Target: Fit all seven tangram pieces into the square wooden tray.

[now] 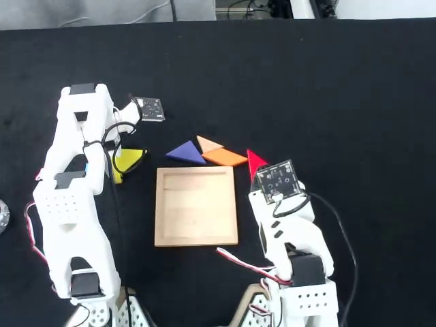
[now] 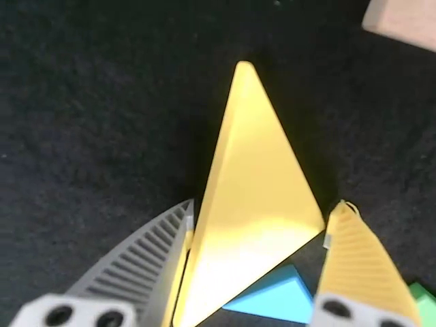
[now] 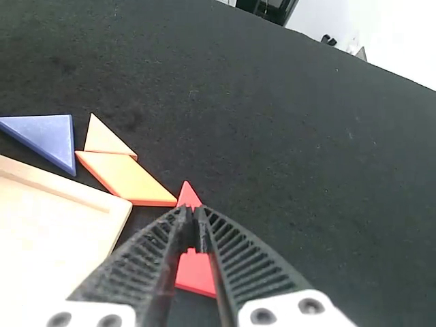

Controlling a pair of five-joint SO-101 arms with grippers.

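**Left gripper pinching the yellow triangle, right gripper closed over the red one**

The left gripper's (image 2: 266, 206) two fingers (image 2: 158, 251) are pressing against opposite edges of the yellow triangle (image 2: 251, 170), pinching it between them. The triangle's sharp corner is pointing away from the wrist. A light blue piece (image 2: 272, 301) is showing just under the triangle's wide end, between the finger bases, and a sliver of a green piece (image 2: 425, 297) is peeking out beside the yellow finger. In the high view this gripper is sitting just off the tray's left side, near its upper corner, with the yellow triangle apart from the rim.

The right gripper's (image 3: 192, 212) fingers are pressed together with nothing between them. They are hanging right over the red triangle (image 3: 194, 274), whose tip is poking out beyond the fingertips. I cannot tell whether the fingers are touching it. The red triangle is lying on the cloth just off the tray's upper right corner.

The square wooden tray (image 1: 196, 240) is lying flat between the two arms, holding no pieces. Along its far edge, three pieces are lying in a row. The dark blue triangle (image 1: 185, 152) is on the left, and the pale tan triangle (image 1: 208, 144) is beside it. The orange parallelogram (image 1: 225, 157) is touching the tan one and reaching toward the red triangle. Everything is resting on the black cloth (image 1: 340, 102) covering the table.
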